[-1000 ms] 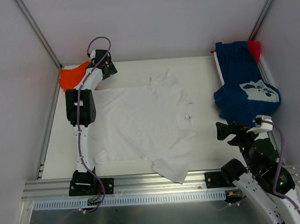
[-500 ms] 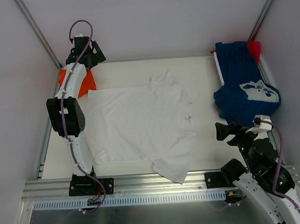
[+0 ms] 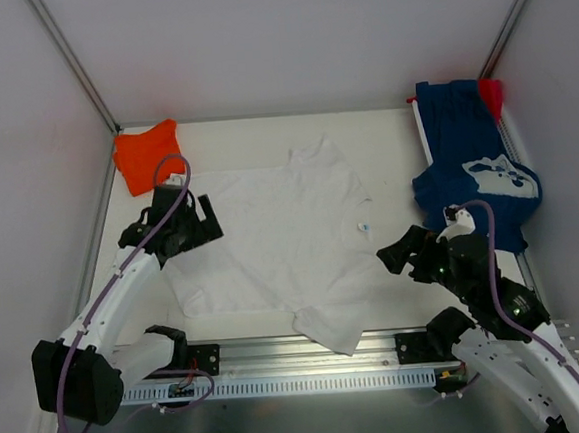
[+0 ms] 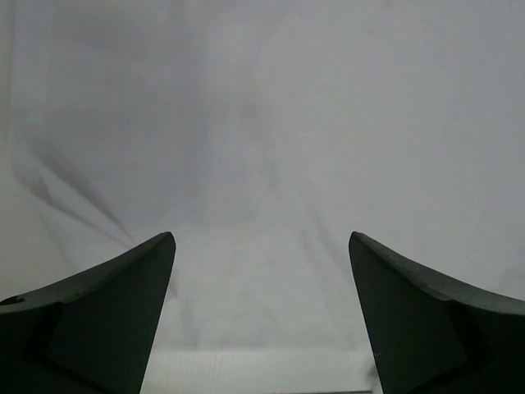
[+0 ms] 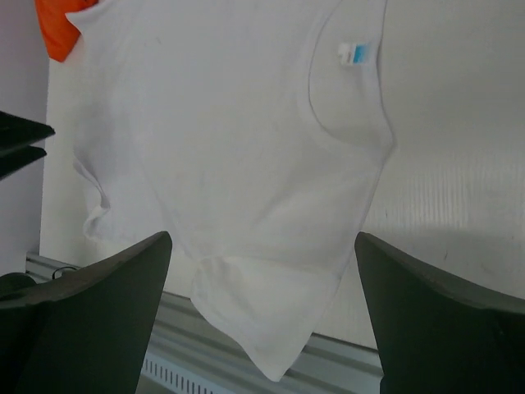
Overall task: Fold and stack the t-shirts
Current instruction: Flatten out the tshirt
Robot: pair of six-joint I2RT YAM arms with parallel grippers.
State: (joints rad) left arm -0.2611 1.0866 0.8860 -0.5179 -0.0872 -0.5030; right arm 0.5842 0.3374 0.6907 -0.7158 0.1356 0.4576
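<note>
**White t-shirt lies spread on counter, an open tool at each end**

A white t-shirt (image 3: 281,237) lies flat across the middle of the counter (image 3: 395,158), its collar turned to the right and a small white-and-blue label (image 5: 354,52) showing inside the neck. One sleeve points toward the far wall. The other hangs over the near edge onto the metal rail (image 3: 260,354).

The left tool (image 4: 261,238) is poised over the shirt's left part, near the hem, with its jaws standing wide apart and nothing between them. Its wrist camera sees only pale, faintly creased cloth below (whether the tips touch the fabric cannot be told).

The right tool (image 5: 262,238) hangs above the counter just beside the collar, between the white shirt and the pile at the right. Its jaws are likewise spread and hold nothing.

An orange t-shirt (image 3: 147,152) sits bunched in the far-left corner, just beside the white shirt's corner. At the right side, a navy t-shirt (image 3: 466,162) with white print lies rumpled along the counter's edge, well apart from the white one. A red t-shirt (image 3: 491,91) peeks out at the far-right corner, touching the navy cloth.
</note>
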